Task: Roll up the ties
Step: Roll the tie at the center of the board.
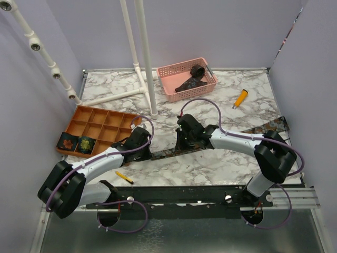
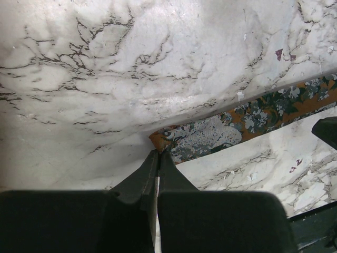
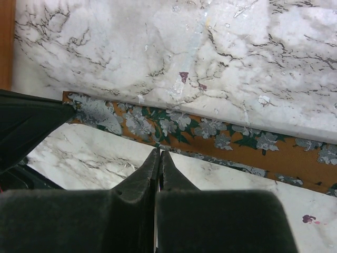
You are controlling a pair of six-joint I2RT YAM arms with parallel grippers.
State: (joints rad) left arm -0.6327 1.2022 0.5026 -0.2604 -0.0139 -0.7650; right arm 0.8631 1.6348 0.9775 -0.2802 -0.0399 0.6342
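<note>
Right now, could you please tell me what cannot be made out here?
Left wrist view: the left tool is shut at the end of the tie; its own tips hide whether fabric is pinched.
Right wrist view: likewise the right tool at the tie's edge; the tie runs off frame.
Top view: the left arm and right arm cover both spots; the dark fabric in the pink basket is too small to count.

Pale lavender walls [image 1: 221, 31] enclose a white, grey-veined marble-patterned tabletop [image 1: 221, 166]. A white PVC pipe frame [image 1: 149, 79] stands toward its back, under even light.
</note>
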